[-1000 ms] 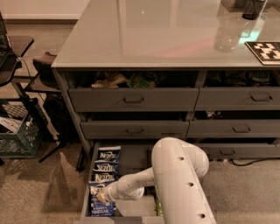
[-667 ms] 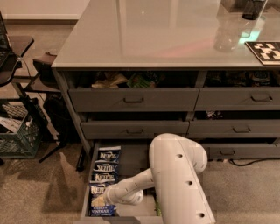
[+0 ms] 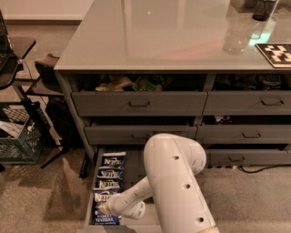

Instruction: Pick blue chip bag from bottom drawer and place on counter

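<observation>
The gripper (image 3: 105, 209) sits low inside the bottom drawer (image 3: 134, 169), at the drawer's front left, at the end of a slim white forearm that runs from the large white arm (image 3: 175, 182) covering the drawer's right half. It is just over the blue chip bag (image 3: 102, 198) nearest the drawer's front edge. It is part open, but its tip merges with the crinkled foil, so whether it has hold of the bag cannot be told. That bag lies flat on the drawer floor with its white logo up, and its "VINEGAR" lettering shows just in front of the gripper. Four white logos can be counted, so four blue bags lie in a single overlapping column along the drawer's left wall, from back to front. The bare grey floor takes up the drawer's middle. Above the bottom drawer are two more drawers on the same side: the middle drawer (image 3: 141, 134) is slightly out, and the top drawer (image 3: 138, 103) is open, with crumpled packets showing over its front. Three further drawer fronts stand to the right of these, making six in all. Over the whole cabinet lies the counter (image 3: 159, 36), carrying one checkered marker card (image 3: 275, 54), one clear bottle (image 3: 237, 34) and one dark cup (image 3: 264, 9). Left of the bottom drawer, on the carpet, stands one green crate (image 3: 19, 139).
</observation>
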{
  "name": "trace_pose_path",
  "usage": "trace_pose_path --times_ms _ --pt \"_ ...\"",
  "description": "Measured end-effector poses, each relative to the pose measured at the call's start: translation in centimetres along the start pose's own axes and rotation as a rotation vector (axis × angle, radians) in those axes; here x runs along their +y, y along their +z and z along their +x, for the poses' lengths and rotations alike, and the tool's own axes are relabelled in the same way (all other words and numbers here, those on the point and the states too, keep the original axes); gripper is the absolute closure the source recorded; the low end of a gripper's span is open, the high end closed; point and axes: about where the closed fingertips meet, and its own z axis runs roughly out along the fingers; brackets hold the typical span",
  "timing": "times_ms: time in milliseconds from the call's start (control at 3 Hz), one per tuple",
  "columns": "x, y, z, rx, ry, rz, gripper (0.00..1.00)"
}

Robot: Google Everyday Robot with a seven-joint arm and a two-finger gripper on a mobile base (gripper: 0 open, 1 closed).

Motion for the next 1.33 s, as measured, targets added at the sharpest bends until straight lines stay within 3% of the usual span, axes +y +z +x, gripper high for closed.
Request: trace_pose_path --times_ms 333,1000,1333 --pt "-1.2 1.0 1.0 0.041 0.014 0.086 0.35" --pt "-3.5 0.9 2.7 0.109 0.045 0.299 0.00" --pt "-5.0 2.0 3.7 0.141 0.066 0.313 0.00"
